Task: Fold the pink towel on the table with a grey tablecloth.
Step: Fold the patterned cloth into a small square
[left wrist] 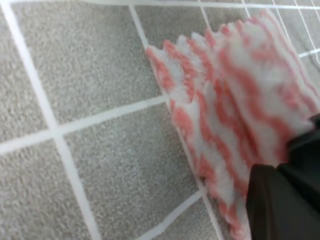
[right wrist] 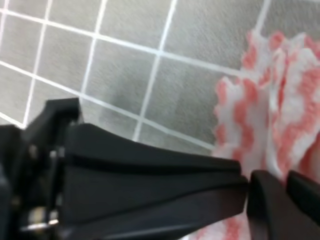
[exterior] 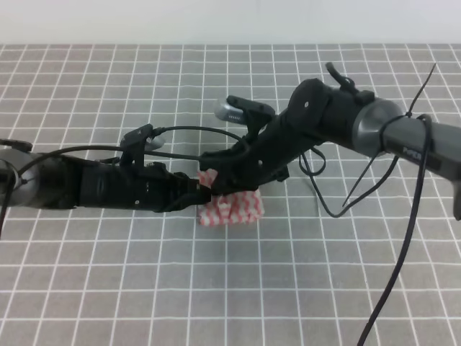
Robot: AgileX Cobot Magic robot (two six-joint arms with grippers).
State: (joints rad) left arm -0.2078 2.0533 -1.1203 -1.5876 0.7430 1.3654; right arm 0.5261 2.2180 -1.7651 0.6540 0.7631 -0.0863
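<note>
Nearest us the cloth (exterior: 216,303) lies bare, grey with its white grid, and nothing of the task sits there. A little farther in, about the middle of the table, we find the towel (exterior: 230,207), no longer spread flat: it is bunched into a small, thick packet that spans nearly two grid squares across. We judge from this that at least one fold is already made, perhaps more, though the layers look loose and uneven rather than squared off.

Both arms meet at the towel's left, far edge. The left gripper (exterior: 204,192) comes in low from the left and touches that edge. In the left wrist view we see several wavy layers of the towel (left wrist: 235,100) stacked and one dark fingertip (left wrist: 280,200) lying over them, but not the second one, so we cannot tell whether this pincer is clamped on the cloth or merely resting on it.

The right gripper (exterior: 216,171) reaches down across the middle from the far right and ends just beside the other. In the right wrist view its fingers run toward the rumpled towel (right wrist: 280,115) and meet another dark part at the towel's edge; whether they pinch the fabric or stand apart is hidden from us.

What seems left, in our judgement, is to finish or flatten this last fold, let go, and draw both arms clear.
</note>
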